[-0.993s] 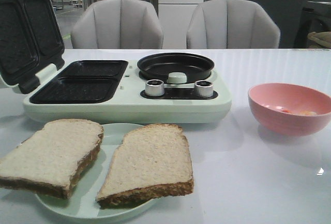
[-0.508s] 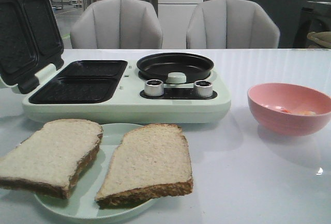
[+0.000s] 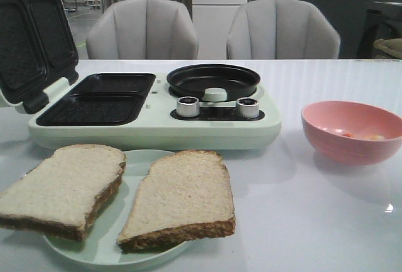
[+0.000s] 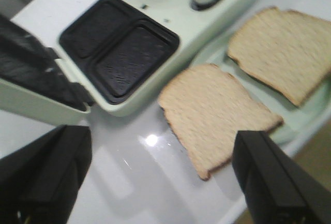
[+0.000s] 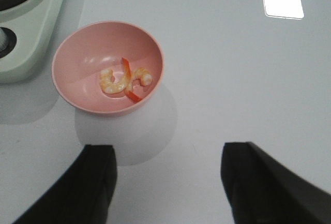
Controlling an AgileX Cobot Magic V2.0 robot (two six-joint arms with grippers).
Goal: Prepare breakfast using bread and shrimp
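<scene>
Two bread slices lie on a pale green plate (image 3: 132, 159) at the front left: the left slice (image 3: 63, 187) and the right slice (image 3: 182, 196). Both show in the left wrist view, one (image 4: 217, 113) near my fingers and one (image 4: 284, 48) farther off. The shrimp (image 5: 124, 79) lies in a pink bowl (image 5: 83, 53), which stands at the right in the front view (image 3: 352, 143). My left gripper (image 4: 160, 182) is open and empty above the table beside the nearer slice. My right gripper (image 5: 168, 182) is open and empty, above the table short of the bowl. Neither gripper shows in the front view.
A pale green breakfast maker (image 3: 151, 127) stands behind the plate, with two black sandwich wells (image 3: 100, 99), its lid (image 3: 25, 39) raised at the left, a round black pan (image 3: 213, 80) and two silver knobs (image 3: 187, 106). Two grey chairs (image 3: 141, 30) stand beyond the table.
</scene>
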